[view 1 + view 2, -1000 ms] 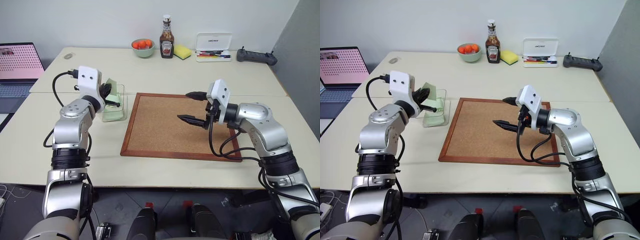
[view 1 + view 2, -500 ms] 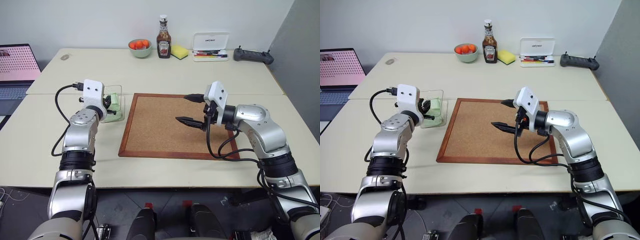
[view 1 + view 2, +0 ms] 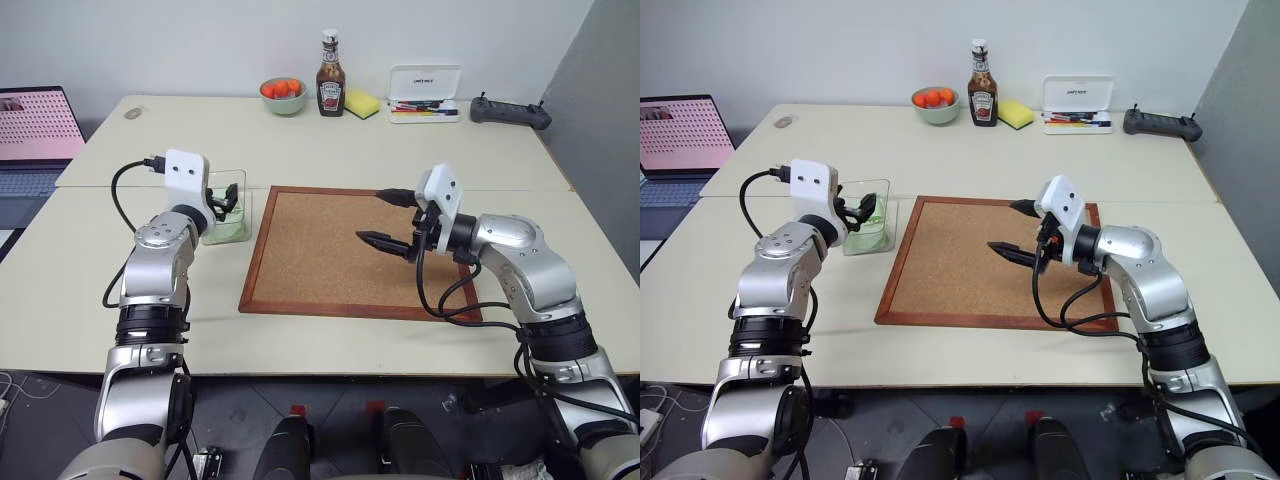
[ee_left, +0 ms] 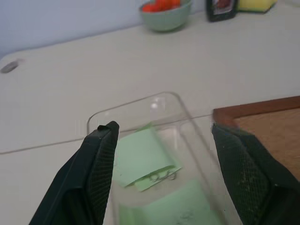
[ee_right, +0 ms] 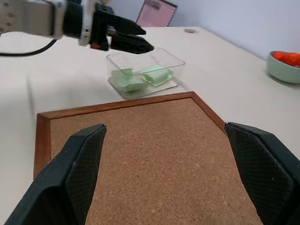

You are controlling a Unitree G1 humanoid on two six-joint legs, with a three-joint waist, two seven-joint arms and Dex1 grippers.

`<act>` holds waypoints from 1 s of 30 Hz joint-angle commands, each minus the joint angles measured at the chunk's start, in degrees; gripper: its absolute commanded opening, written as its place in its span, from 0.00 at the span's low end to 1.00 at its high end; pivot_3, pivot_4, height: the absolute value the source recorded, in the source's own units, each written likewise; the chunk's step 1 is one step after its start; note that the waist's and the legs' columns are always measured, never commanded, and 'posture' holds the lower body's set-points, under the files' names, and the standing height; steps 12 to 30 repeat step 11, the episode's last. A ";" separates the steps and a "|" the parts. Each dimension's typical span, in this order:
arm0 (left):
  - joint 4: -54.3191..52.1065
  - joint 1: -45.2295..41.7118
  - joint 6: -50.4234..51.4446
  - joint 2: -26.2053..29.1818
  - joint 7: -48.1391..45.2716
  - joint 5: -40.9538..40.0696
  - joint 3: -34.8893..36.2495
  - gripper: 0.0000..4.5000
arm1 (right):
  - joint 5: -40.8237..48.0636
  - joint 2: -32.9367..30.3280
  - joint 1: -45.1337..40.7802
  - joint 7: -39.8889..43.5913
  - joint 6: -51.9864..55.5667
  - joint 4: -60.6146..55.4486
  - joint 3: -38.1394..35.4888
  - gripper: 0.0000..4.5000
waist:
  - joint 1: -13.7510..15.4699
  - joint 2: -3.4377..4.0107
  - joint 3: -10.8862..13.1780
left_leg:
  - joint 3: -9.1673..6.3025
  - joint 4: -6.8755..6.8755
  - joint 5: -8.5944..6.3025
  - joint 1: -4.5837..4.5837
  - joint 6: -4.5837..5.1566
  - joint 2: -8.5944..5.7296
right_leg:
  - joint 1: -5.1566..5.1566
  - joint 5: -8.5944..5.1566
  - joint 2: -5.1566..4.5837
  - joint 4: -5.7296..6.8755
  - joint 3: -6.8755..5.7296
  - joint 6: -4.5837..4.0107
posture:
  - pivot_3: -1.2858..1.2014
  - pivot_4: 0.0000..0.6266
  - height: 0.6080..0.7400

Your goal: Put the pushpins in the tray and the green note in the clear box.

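Left gripper (image 4: pixel 159 154): your fingers, clamped on the green note (image 4: pixel 143 157) a second ago, now stand apart over the clear box (image 4: pixel 140 105); the note lies inside, released. Judge that half done.
Right gripper (image 3: pixel 393 219): fingers apart, nothing held, above the corkboard (image 3: pixel 320 250).
Pushpins, tray: you cannot make either out.

A pale cream table (image 3: pixel 330 150) carries a cork board (image 3: pixel 340 250) under the right gripper (image 3: pixel 393 217) and the clear box (image 3: pixel 230 213) just below the left gripper (image 3: pixel 229 196). Well beyond both hands stand a fruit bowl (image 3: pixel 285 95), sauce bottle (image 3: pixel 331 63), yellow sponge (image 3: pixel 364 103), white pen case (image 3: pixel 426 98) and black controller (image 3: pixel 511 112) (a laptop (image 3: pixel 35 135) sits far off past the left hand).
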 commanded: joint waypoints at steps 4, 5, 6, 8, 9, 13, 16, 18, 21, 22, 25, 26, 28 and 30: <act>-14.84 7.11 -2.58 1.11 -8.46 -2.93 -2.65 0.74 | -0.46 -0.41 9.30 -5.35 -4.20 -3.95 -6.10 0.96 | 0.00 0.00 0.00 | 0.02 -0.01 0.00 0.03 0.00 0.03 | 0.00 -0.01 0.01 0.02 0.02 -0.02 | 0.52 0.24 1.00; -16.17 8.16 -2.17 1.32 -9.49 -3.45 -2.84 0.74 | -0.72 -0.68 10.92 -5.82 -4.86 -4.35 -6.62 0.96 | 0.00 0.00 0.00 | 0.02 -0.03 0.00 0.03 0.00 0.04 | -0.01 -0.01 0.01 0.02 0.02 -0.02 | 0.52 0.24 1.00; -17.33 9.25 -1.94 1.25 -10.23 -4.07 -2.78 0.74 | -0.86 -1.05 12.55 -5.91 -5.31 -4.80 -6.97 0.96 | 0.00 0.00 0.00 | 0.02 -0.02 0.00 0.03 0.00 0.04 | -0.01 -0.01 0.02 0.03 0.02 -0.02 | 0.52 0.24 1.00; -18.78 10.91 -1.35 1.03 -11.23 -5.30 -2.55 0.74 | -1.26 -1.54 14.94 -5.75 -6.72 -5.44 -7.05 0.96 | -0.08 0.00 0.00 | 0.04 -0.02 0.00 0.04 0.00 0.04 | -0.01 -0.01 0.02 0.04 0.04 -0.02 | 0.52 0.24 1.00; -19.09 11.56 -1.45 0.89 -11.45 -5.60 -2.44 0.74 | -1.25 -1.63 15.74 -5.45 -7.20 -5.58 -6.98 0.96 | -0.17 0.00 0.00 | 0.06 -0.01 0.00 0.05 0.01 0.04 | -0.01 -0.01 0.03 0.05 0.05 -0.01 | 0.52 0.24 1.00; -19.60 12.92 -1.69 0.47 -11.83 -6.42 -2.17 0.74 | -1.63 -1.66 16.76 -5.26 -8.41 -5.60 -6.61 0.96 | -0.25 0.00 0.00 | 0.11 0.00 0.00 0.12 0.01 0.05 | 0.03 -0.01 0.03 0.07 0.07 -0.01 | 0.52 0.24 1.00; -19.60 12.92 -1.69 0.47 -11.83 -6.42 -2.17 0.74 | -1.63 -1.66 16.76 -5.26 -8.41 -5.60 -6.61 0.96 | -0.25 0.00 0.00 | 0.11 0.00 0.00 0.12 0.01 0.05 | 0.03 -0.01 0.03 0.07 0.07 -0.01 | 0.52 0.24 1.00; -19.60 12.92 -1.69 0.47 -11.83 -6.42 -2.17 0.74 | -1.63 -1.66 16.76 -5.26 -8.41 -5.60 -6.61 0.96 | -0.25 0.00 0.00 | 0.11 0.00 0.00 0.12 0.01 0.05 | 0.03 -0.01 0.03 0.07 0.07 -0.01 | 0.52 0.24 1.00; -19.60 12.92 -1.69 0.47 -11.83 -6.42 -2.17 0.74 | -1.63 -1.66 16.76 -5.26 -8.41 -5.60 -6.61 0.96 | -0.25 0.00 0.00 | 0.11 0.00 0.00 0.12 0.01 0.05 | 0.03 -0.01 0.03 0.07 0.07 -0.01 | 0.52 0.24 1.00; -19.60 12.92 -1.69 0.47 -11.83 -6.42 -2.17 0.74 | -1.63 -1.66 16.76 -5.26 -8.41 -5.60 -6.61 0.96 | -0.25 0.00 0.00 | 0.11 0.00 0.00 0.12 0.01 0.05 | 0.03 -0.01 0.03 0.07 0.07 -0.01 | 0.52 0.24 1.00; -19.60 12.92 -1.69 0.47 -11.83 -6.42 -2.17 0.74 | -1.63 -1.66 16.76 -5.26 -8.41 -5.60 -6.61 0.96 | -0.25 0.00 0.00 | 0.11 0.00 0.00 0.12 0.01 0.05 | 0.03 -0.01 0.03 0.07 0.07 -0.01 | 0.52 0.24 1.00; -19.60 12.92 -1.69 0.47 -11.83 -6.42 -2.17 0.74 | -1.63 -1.66 16.76 -5.26 -8.41 -5.60 -6.61 0.96 | -0.25 0.00 0.00 | 0.11 0.00 0.00 0.12 0.01 0.05 | 0.03 -0.01 0.03 0.07 0.07 -0.01 | 0.52 0.24 1.00; -19.60 12.92 -1.69 0.47 -11.83 -6.42 -2.17 0.74 | -1.63 -1.66 16.76 -5.26 -8.41 -5.60 -6.61 0.96 | -0.25 0.00 0.00 | 0.11 0.00 0.00 0.12 0.01 0.05 | 0.03 -0.01 0.03 0.07 0.07 -0.01 | 0.52 0.24 1.00; -19.60 12.92 -1.69 0.47 -11.83 -6.42 -2.17 0.74 | -1.63 -1.66 16.76 -5.26 -8.41 -5.60 -6.61 0.96 | -0.25 0.00 0.00 | 0.11 0.00 0.00 0.12 0.01 0.05 | 0.03 -0.01 0.03 0.07 0.07 -0.01 | 0.52 0.24 1.00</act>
